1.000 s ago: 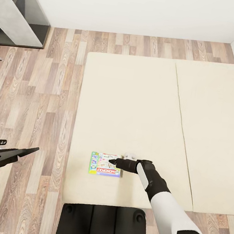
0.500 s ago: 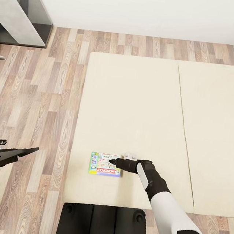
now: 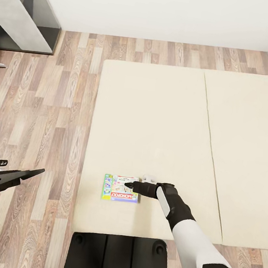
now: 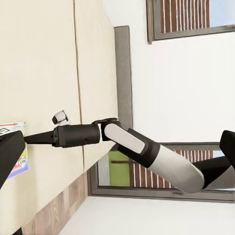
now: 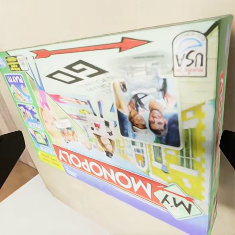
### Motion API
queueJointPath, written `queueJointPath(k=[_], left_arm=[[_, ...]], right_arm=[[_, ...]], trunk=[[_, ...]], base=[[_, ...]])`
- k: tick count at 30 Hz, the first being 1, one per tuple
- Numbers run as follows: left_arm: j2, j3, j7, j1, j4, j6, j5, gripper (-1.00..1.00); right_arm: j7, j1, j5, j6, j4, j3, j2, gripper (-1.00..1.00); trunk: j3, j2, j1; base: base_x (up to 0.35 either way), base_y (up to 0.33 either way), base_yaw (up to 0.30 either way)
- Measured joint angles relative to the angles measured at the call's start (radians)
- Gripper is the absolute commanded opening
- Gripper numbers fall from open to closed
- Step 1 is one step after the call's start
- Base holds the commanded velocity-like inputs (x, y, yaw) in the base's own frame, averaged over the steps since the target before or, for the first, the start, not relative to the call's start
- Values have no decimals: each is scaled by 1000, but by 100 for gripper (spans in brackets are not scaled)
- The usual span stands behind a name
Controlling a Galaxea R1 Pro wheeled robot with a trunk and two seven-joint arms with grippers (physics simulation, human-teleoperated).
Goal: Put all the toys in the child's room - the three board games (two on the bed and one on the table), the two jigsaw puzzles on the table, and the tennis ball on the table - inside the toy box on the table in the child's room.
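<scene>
1. Wood-plank floor point(image 3: 60, 111) runs along the near side of the low bed with its plain beige mattress point(image 3: 152, 123); white wall beyond, and a dark grey cabinet point(image 3: 22, 18) in the far corner.
2. Thin flat rectangular board game box with a white-green lid, red strip and "Monopoly" lettering point(image 3: 120, 188) lies flat on the mattress, near the edge closest to the robot.
3. Right end effector point(image 3: 128, 185) is stretched low over the box, tips above its lid. Right wrist view: box lid point(image 5: 122, 122) seen close, with dark finger edges at both margins, so the jaws stand wide apart with nothing between them.
4. Left end effector point(image 3: 33, 172) hangs over the floor, well apart from the box. Its fingers look drawn to a thin point; whether it is truly closed I cannot tell. It carries nothing visible.
5. Judgement on the step: this is the pick of the box. A flat box on soft bedding gives little edge to bite on. Straddle the short side squarely, press slightly into the mattress, close on both edges together, then lift level.
6. Risk: tips sliding across the glossy lid and pushing the box away.
7. Against half a second ago: no visible change in arms, box or camera. Against a second ago: the whole picture has shifted slightly sideways, so the camera moved; the box kept its place on the bed.
</scene>
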Motion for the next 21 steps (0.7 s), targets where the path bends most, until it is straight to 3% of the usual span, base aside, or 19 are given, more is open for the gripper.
queueJointPath(k=[21], left_arm=[[0,0,0,0,0,0,0,100]], right_arm=[[-1,0,0,0,0,0,0,100]], trunk=[[0,0,0]], base=[[0,0,2]])
